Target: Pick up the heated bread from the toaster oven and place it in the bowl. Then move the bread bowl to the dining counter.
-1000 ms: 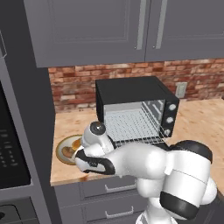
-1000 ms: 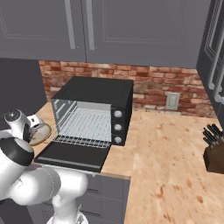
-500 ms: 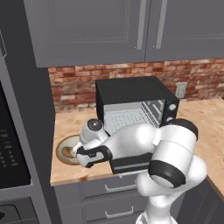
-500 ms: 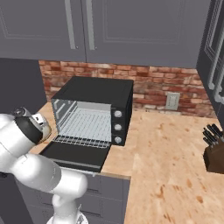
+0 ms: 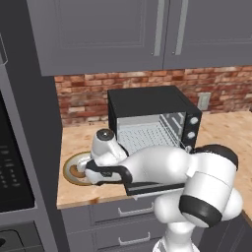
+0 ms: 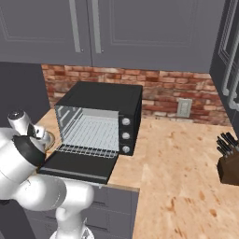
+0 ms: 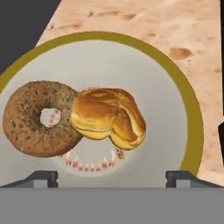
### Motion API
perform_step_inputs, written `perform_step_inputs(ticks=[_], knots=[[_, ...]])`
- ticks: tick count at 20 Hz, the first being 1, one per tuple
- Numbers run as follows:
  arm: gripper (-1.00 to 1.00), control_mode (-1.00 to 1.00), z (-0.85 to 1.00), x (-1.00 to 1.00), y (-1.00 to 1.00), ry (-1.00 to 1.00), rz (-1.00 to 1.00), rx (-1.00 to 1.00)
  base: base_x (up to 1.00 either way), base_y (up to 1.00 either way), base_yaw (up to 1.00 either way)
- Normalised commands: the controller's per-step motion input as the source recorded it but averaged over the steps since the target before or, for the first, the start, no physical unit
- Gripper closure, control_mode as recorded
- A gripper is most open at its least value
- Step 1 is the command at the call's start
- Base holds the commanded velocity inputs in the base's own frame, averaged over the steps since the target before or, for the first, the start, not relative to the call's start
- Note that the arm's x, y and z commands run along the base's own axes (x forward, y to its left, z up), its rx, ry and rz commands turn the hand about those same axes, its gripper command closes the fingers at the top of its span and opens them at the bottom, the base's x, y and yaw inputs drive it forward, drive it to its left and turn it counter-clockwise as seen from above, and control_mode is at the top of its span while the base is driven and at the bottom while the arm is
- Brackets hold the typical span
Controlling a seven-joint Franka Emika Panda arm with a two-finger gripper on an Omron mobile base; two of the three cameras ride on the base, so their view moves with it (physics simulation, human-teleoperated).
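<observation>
Two food items lie in the shallow cream bowl w/ olive-tan rim (image 7: 192, 131), directly below the dark two-finger gripper (image 7: 111, 178): a golden-orange rounded bun (image 7: 108, 117) right under the tips, leaning on a dark brown seeded bagel ring (image 7: 37, 118) to its side. Gripper fingers (image 7: 41, 178) stand wide apart, holding nothing. Black box toaster oven (image 5: 150, 118) sits beside the hand, glass door dropped open, wire rack bare.

No readable text, no labels or brands — toaster oven (image 5: 152, 120) knobs (unmarked), nothing legible
</observation>
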Motion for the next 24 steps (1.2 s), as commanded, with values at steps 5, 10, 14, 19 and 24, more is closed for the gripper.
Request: perform_step_inputs(ticks=[5, 10, 14, 19, 24], knots=[[-1.0, -1.0, 0.0, -0.26, -0.01, 0.26, -0.52, 0.29, 0.0, 0.0, 0.0], [-1.0, -1.0, -0.66, -0.19, -0.13, 0.09, -0.21, 0.07, 0.0, 0.0, 0.0], [-1.0, -1.0, -0.27, -0.08, -0.09, 0.0, -0.2, 0.03, 0.0, 0.0, 0.0], [-1.0, -1.0, -0.03, 0.01, 0.0, -0.02, -0.15, 0.06, 0.0, 0.0, 0.0], [-1.0, -1.0, 0.09, -0.33, -0.34, -0.02, -0.1, 0.1, 0.0, 0.0, 0.0]])
